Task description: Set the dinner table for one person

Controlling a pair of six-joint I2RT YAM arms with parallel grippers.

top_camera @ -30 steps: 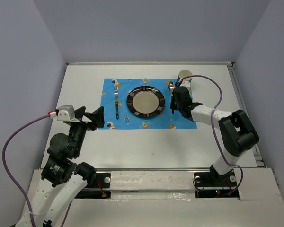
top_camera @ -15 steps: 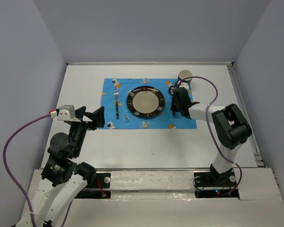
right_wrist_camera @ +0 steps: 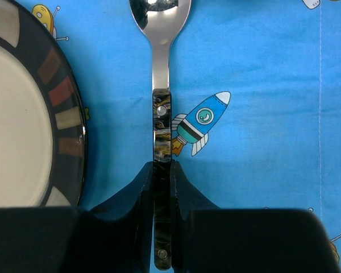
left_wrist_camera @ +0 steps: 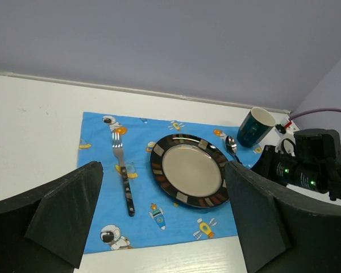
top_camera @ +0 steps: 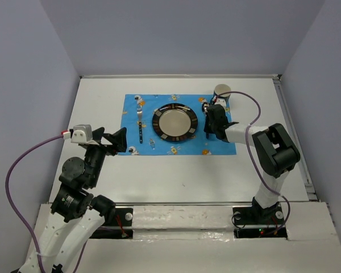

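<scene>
Dinner table (top_camera: 159,170) is carrying the whole setting on its far half: a blue placemat (top_camera: 184,147) is lying there with a plate (top_camera: 174,121) at its middle, a fork (top_camera: 141,122) to the left of the plate, and a cup (top_camera: 222,92) standing at the mat's far right corner.

The relation that is mattering most is between the right gripper (right_wrist_camera: 162,170) and the spoon (right_wrist_camera: 161,85). The spoon is lying just beside the plate's right rim, apart from it, with its long axis running near to far, parallel to the fork; its bowl is pointing away from the arms, toward the cup. The right gripper is coming at it from the near end, its fingers nearly closed and pinching the patterned handle from both sides, in line with the spoon's length. The right arm is by far the nearer one.

The left gripper (top_camera: 115,141) is hovering near the mat's near left corner, spread as wide as it goes and gripping nothing.

Several things are staying unclear. From above, the right wrist is covering most of the spoon. The handle's near end is showing past the fingers, but the top of the bowl is being cut off by the wrist view's edge. Whether the spoon is resting on the cloth or hanging just above it cannot be told.
</scene>
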